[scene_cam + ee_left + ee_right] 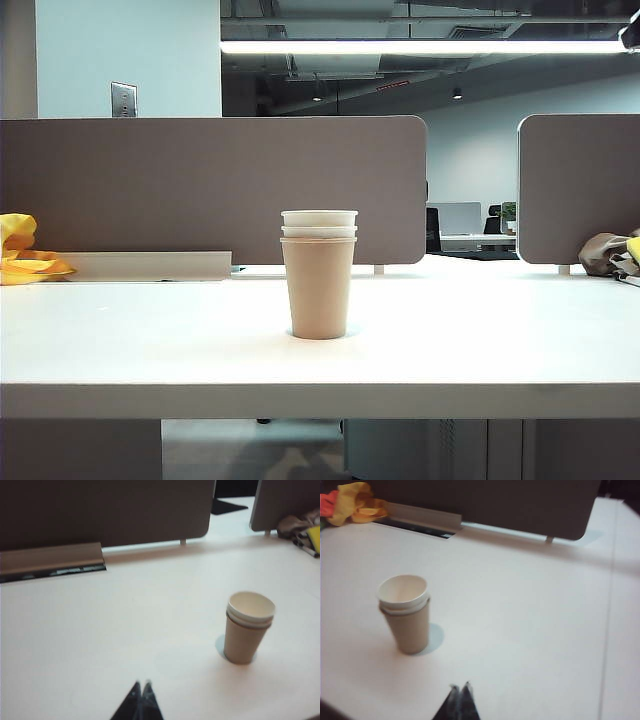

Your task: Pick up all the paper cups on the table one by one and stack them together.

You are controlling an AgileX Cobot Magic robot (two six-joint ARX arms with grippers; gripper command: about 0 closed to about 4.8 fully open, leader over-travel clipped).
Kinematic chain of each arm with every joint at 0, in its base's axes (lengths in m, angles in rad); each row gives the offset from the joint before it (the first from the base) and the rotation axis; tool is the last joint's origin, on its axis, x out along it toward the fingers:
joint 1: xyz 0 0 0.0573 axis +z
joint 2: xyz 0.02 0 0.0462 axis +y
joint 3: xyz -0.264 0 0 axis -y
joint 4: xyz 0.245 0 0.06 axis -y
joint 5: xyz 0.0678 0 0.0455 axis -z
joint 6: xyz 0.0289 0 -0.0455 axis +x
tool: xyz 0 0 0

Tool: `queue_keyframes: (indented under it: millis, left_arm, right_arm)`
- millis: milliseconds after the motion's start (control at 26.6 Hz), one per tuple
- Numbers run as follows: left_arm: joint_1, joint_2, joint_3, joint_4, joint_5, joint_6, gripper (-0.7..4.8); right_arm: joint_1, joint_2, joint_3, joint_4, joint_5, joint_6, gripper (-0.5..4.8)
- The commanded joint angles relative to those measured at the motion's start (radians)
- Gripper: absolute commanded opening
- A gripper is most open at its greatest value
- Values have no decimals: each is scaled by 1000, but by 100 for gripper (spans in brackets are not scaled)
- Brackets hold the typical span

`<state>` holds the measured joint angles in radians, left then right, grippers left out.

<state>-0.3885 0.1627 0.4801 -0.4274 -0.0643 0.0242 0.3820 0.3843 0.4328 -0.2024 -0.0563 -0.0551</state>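
The wide, flat white desk (pixel 520 340) carries almost nothing in its working area. That suits a stacking job: the arms have free room on either side of the one thing they must handle. At the back stand the rounded grey-brown partition panels (pixel 200 190), with a crumpled yellow cloth (pixel 20 250) at the far left end of the desk and a brownish bundle (pixel 605 252) at the far right, both well apart from the centre.

In the middle of the desk, upright and alone, stands the stack of paper cups (pixel 319 275). The plain tan paper cup is outermost and rests on the desk. Two white rims show just above its lip, so the white cups appear nested inside it rather than beside it. Nesting keeps the three as one stable column with a single footprint. No loose cup shows anywhere, so the task looks complete.

The left end effector (pixel 141 684) hangs above bare desk, with its dark fingertips pressed together and pinching nothing; the stack (pixel 248 630) stands apart from it. The right end effector (pixel 459 686) is likewise closed and empty, with the stack (pixel 406 612) clear of its tips. Neither arm appears in the exterior view, which fits arms held back from the finished stack, where a stray touch cannot tip it.
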Motion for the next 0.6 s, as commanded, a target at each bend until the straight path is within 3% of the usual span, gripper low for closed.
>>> queue_keyframes:
  millis: [38, 264, 603]
  left_arm:
    - [1, -18, -59, 149, -6, 29, -6]
    - [1, -42, -190, 352, -10, 29, -6]
    - [2, -43, -224, 358, -10, 28, -5]
  right_arm:
    - [0, -10, -10, 113, 36, -32, -1]
    - [0, -46, -109, 305, 62, -23, -2]
    - [-1, -65, -138, 306, 57, -24, -1]
